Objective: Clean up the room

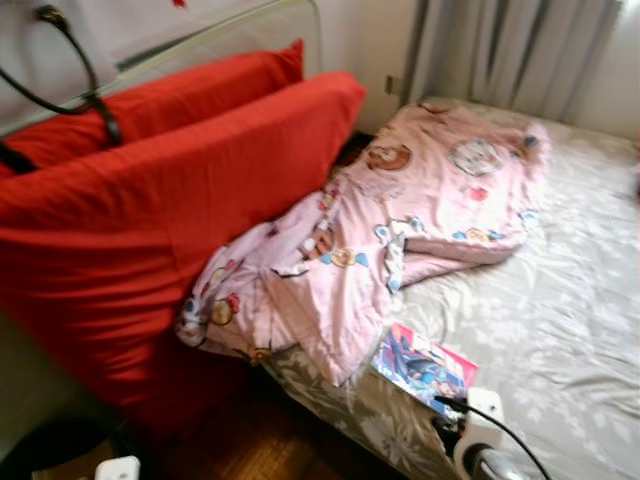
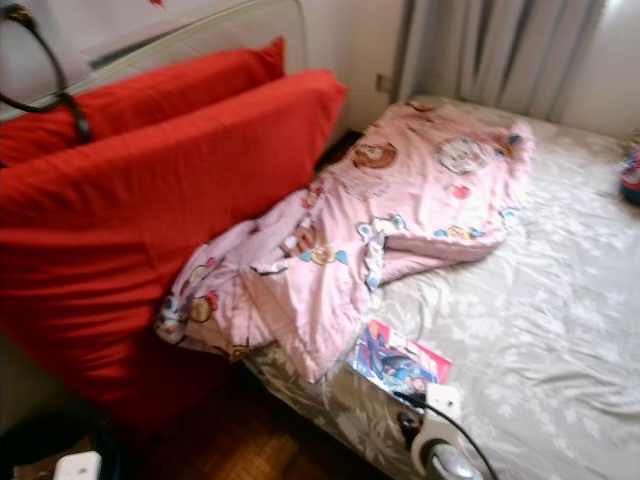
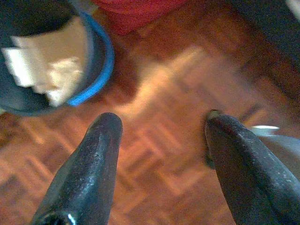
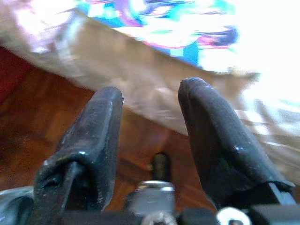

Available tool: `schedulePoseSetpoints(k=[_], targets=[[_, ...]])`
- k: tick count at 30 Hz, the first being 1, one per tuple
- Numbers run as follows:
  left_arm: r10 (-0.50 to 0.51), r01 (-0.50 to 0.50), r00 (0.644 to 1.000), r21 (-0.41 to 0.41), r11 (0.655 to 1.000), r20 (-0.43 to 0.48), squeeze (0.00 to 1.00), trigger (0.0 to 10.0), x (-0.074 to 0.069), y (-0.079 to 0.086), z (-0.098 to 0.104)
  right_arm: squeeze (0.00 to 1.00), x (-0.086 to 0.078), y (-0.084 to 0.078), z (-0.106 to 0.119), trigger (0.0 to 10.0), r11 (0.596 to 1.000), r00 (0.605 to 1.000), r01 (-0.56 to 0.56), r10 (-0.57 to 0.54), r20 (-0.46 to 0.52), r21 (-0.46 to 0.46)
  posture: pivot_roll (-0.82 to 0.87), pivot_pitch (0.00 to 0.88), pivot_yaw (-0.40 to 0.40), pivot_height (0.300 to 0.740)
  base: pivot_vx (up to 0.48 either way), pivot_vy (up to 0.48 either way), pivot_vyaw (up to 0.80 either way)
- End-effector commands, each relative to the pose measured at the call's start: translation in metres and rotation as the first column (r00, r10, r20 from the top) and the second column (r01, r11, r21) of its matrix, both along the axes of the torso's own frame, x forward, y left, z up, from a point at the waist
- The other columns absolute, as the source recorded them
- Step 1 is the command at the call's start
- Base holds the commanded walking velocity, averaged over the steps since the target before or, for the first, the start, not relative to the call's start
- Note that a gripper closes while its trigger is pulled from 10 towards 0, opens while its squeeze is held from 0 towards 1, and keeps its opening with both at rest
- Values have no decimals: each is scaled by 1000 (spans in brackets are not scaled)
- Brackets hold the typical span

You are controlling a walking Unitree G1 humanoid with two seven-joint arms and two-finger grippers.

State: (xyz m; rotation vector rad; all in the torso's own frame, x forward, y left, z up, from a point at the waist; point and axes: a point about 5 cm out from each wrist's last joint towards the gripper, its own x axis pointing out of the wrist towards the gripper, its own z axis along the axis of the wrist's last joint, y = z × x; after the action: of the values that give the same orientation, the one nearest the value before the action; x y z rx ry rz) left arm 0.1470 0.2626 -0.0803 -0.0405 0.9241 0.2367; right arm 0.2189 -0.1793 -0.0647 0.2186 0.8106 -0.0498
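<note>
A: On the left, the left gripper (image 3: 161, 154) hangs over the wood floor (image 3: 154, 93) near the blue bin (image 3: 101, 56), fingers spread, holding nothing.

B: And the book (image 1: 425, 366)?

A: It lies at the bed (image 1: 560, 330) edge, below the pink blanket (image 1: 400, 220). The right gripper (image 4: 152, 126) is just beside it, fingers apart. I'd go slowly and slide under its edge.

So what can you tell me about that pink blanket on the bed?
The pink blanket looks like soft quilted cloth printed with cartoon figures. It lies crumpled and unfolded, slanting across the grey flowered sheet. Its lower end spills over the mattress edge and presses against the big red cushion. A colourful booklet lies on the sheet near its lower corner.
</note>
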Motion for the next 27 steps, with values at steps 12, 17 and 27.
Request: schedulePoseSetpoints(k=[12, 17, 27], targets=[[14, -11, 993, -27, 1000, 118, 0, 10000, 4, 4, 6, 0, -2, -7, 1, 10000, 1000, 999, 11, -11, 35, -6, -97, 0, -5, 740, 0, 0, 0], [15, -7, 983, -43, 999, 184, 0, 10000, 8, 3, 10, 0, 2, -8, 5, 10000, 1000, 996, 10, -8, 89, -13, -103, 0, -8, 740, 0, 0, 0], [-7, 15, 960, -29, 999, 279, 0, 10000, 13, 4, 17, 0, 11, -8, 18, 10000, 1000, 965, -3, 9, 264, -23, -110, 0, -2, 740, 0, 0, 0]])
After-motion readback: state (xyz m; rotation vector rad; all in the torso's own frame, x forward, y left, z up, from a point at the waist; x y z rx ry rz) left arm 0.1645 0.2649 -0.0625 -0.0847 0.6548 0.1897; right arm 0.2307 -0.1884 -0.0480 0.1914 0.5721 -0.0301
